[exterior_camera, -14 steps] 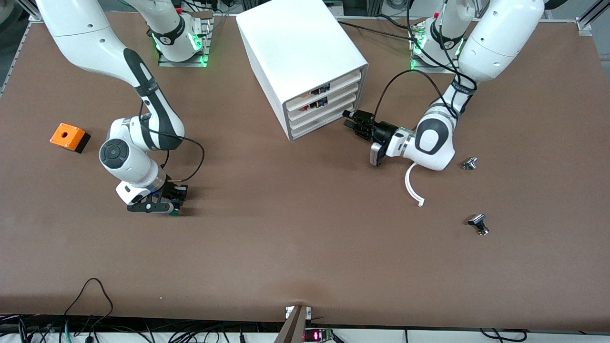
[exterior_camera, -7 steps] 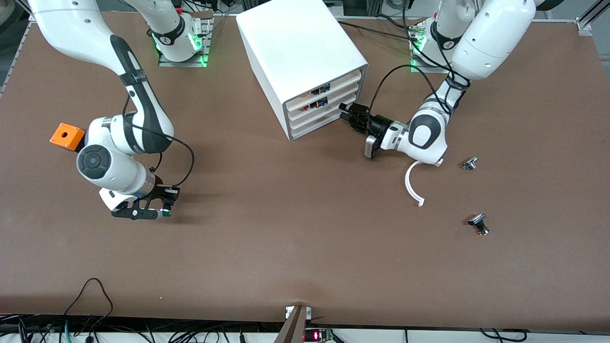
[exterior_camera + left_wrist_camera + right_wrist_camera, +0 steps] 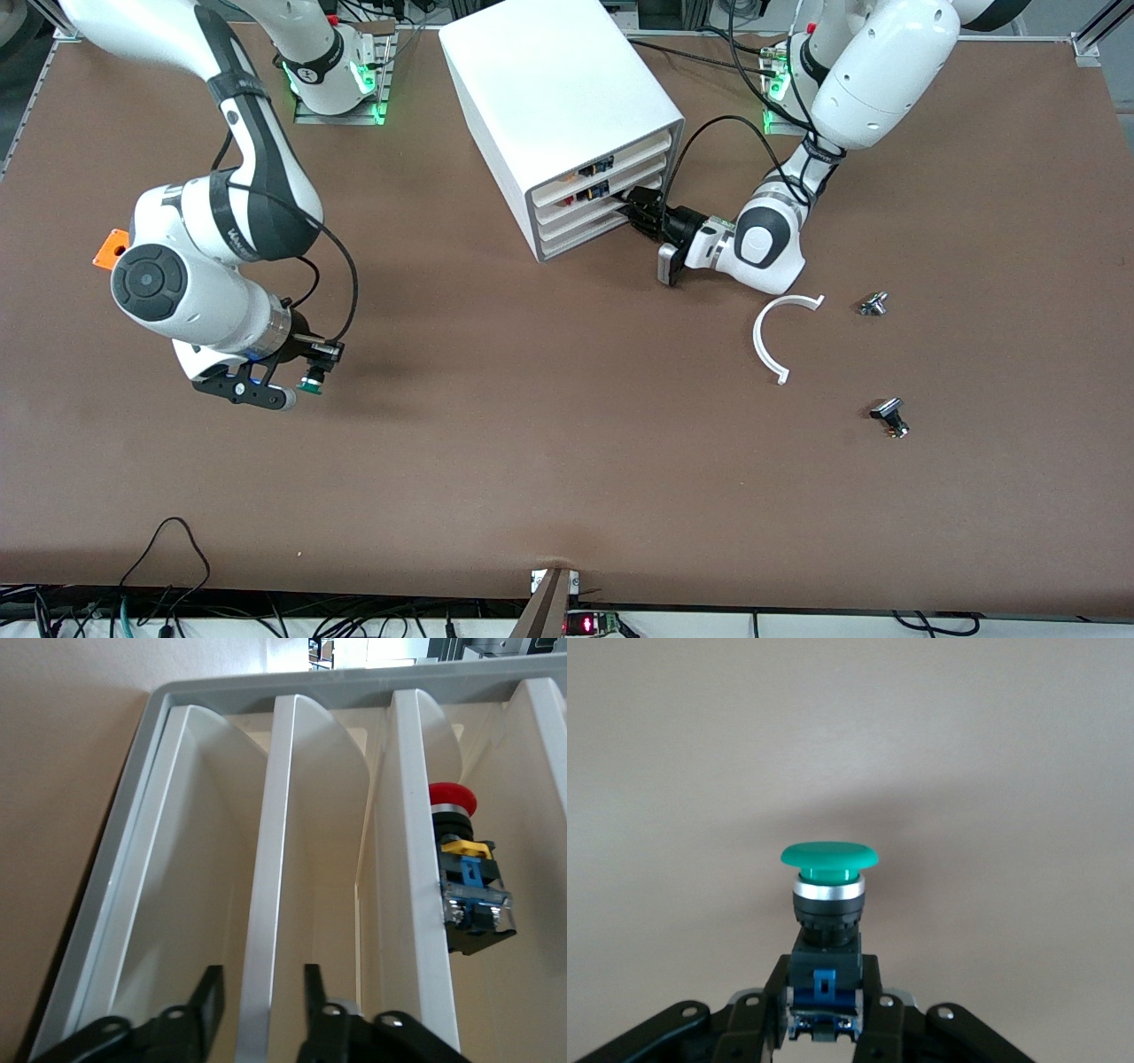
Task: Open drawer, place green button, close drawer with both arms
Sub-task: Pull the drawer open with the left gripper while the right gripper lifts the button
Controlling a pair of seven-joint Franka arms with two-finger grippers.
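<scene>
Right gripper (image 3: 829, 1019) clamped on the button (image 3: 829, 895), held over bare table toward the right arm's end from the drawer unit (image 3: 567, 115); left gripper (image 3: 257, 1005) jaws partly apart astride a drawer front (image 3: 266, 904), grip unclear

Glossy white arms with black joint bands, looped black cables, black two-finger hands, green-lit bases.

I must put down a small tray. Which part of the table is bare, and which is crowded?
Bare: the wide strip nearest the front camera, from the right gripper holding the button to the white arc. Crowded: around the drawer cabinet with the left gripper, and near the two metal knobs.
</scene>
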